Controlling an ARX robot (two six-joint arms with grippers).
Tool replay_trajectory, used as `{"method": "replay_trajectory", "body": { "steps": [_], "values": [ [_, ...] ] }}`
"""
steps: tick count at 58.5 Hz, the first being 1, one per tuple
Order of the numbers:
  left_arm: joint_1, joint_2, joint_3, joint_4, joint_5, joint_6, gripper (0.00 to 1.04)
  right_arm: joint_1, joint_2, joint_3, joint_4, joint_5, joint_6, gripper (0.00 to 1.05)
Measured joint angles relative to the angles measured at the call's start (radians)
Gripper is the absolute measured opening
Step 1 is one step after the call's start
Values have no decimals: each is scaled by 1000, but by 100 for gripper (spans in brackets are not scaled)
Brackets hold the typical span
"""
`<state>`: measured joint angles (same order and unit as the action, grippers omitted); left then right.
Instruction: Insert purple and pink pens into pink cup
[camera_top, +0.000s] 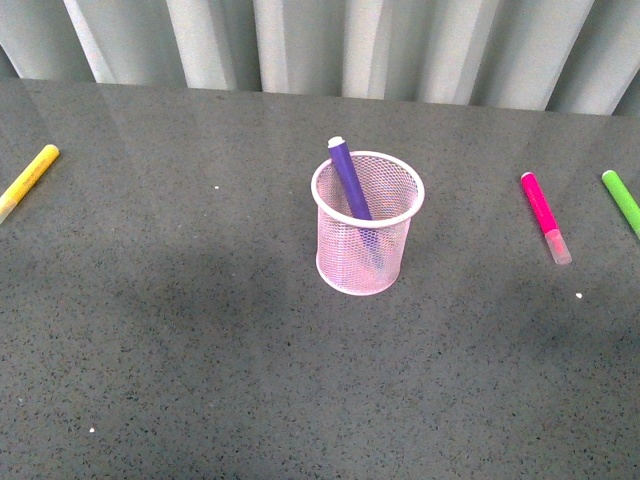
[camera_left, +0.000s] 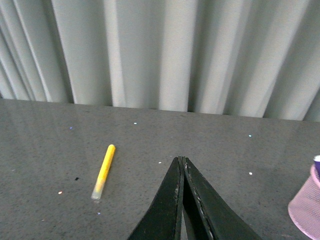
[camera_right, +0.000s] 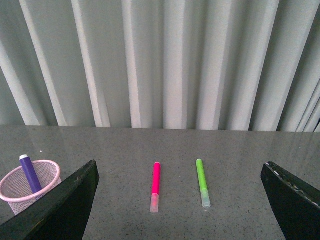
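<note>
The pink mesh cup (camera_top: 366, 225) stands upright mid-table, and the purple pen (camera_top: 349, 178) leans inside it, its end sticking above the rim. The pink pen (camera_top: 544, 216) lies flat on the table to the cup's right, clear cap toward me. In the right wrist view, my right gripper (camera_right: 182, 172) is open and empty, with the pink pen (camera_right: 155, 186) lying ahead between its jaws and the cup (camera_right: 29, 185) off to one side. In the left wrist view, my left gripper (camera_left: 182, 159) is shut and empty, and the cup's edge (camera_left: 307, 207) shows at the frame border. Neither arm shows in the front view.
A green marker (camera_top: 621, 200) lies at the far right, just beyond the pink pen, also in the right wrist view (camera_right: 202, 182). A yellow marker (camera_top: 28, 181) lies at the far left, also in the left wrist view (camera_left: 103, 171). A pleated grey curtain (camera_top: 330, 45) backs the grey table (camera_top: 200, 330).
</note>
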<state>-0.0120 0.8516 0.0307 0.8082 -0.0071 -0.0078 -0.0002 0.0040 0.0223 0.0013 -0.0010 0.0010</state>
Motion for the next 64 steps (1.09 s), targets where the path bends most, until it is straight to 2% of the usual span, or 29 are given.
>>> {"method": "replay_trajectory", "body": {
  "steps": [28,64],
  "values": [
    [10,-354,-23,-315,5,0,4,0,0,0,0,0,0,98],
    [10,-606,-23,-558,5,0,4,0,0,0,0,0,0,98]
  ]
}}
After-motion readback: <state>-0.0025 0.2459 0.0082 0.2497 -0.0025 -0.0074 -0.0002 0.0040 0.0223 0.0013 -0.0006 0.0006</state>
